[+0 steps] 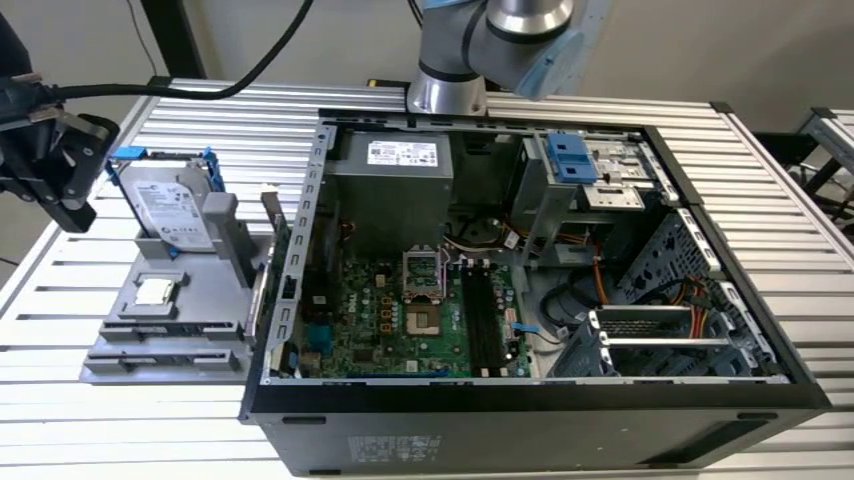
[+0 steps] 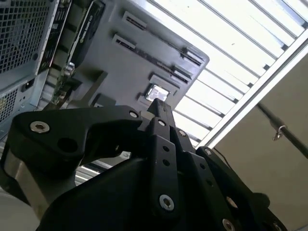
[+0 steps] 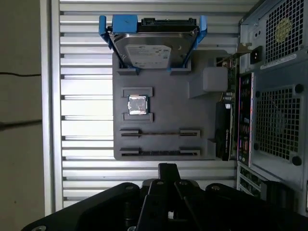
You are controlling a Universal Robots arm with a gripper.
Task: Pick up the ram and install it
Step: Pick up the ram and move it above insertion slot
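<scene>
My gripper [image 1: 70, 205] hangs above the slatted table at the exterior view's far left, beside the grey holder tray [image 1: 127, 365]. Its black fingers meet in one tip in both wrist views [image 3: 166, 168] [image 2: 158, 105], shut and with nothing between them. The tip points toward the tray's edge nearest the two long slots. A thin dark strip stands on edge in the slot [image 3: 160, 153] closest to the gripper. It may be the ram, but I cannot tell for sure. The motherboard's black slots [image 1: 487, 320] lie inside the open computer case [image 1: 534, 400].
On the tray a silver hard drive [image 3: 151, 48] rests in a blue bracket, and a small square processor chip [image 3: 137, 105] sits mid-tray. A dark expansion card [image 3: 226, 120] stands between the tray and the case wall. The arm's base [image 1: 447, 90] rises behind the case.
</scene>
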